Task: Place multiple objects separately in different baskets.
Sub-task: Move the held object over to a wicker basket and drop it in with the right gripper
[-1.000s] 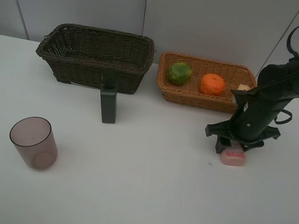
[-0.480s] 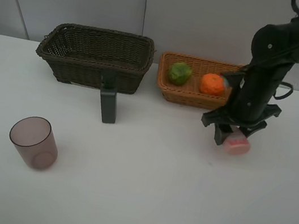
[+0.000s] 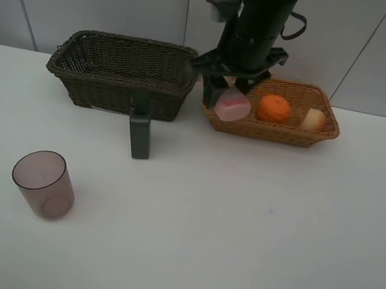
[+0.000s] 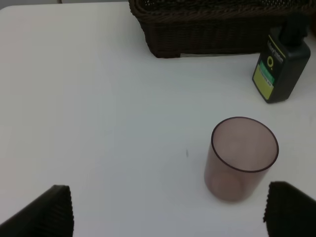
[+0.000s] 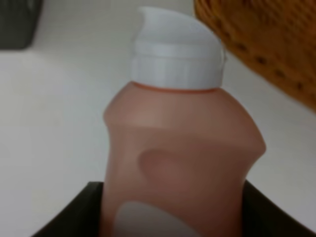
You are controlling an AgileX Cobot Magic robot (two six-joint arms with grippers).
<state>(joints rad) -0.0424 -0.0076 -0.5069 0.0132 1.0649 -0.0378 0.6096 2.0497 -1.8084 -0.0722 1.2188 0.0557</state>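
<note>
**Operator:** Report the left side.

**Technician:** The left gripper [image 4: 168,212] hovers over the table [image 3: 237,233] with its fingertips [image 4: 49,212] spread wide apart and nothing between them. The translucent mauve cup [image 3: 43,183] stands upright ahead of it, untouched. Behind it, the dark brown basket [image 3: 123,73] sits at the back edge. The dark green bottle [image 3: 140,134] stands upright just in front of that basket's right end.

**Operator:** And the right side?

**Technician:** The right gripper [image 3: 232,95] is clamped on the small pink bottle [image 3: 232,107]. It holds the bottle off the table at the left end of the light tan basket [image 3: 269,131], beside the gap between the two baskets. In the wrist view its white cap [image 5: 177,54] points away from the jaws. The orange mandarin [image 3: 274,108] lies in the middle of the tan basket, and a pale round fruit [image 3: 313,120] lies at its right end.
</note>
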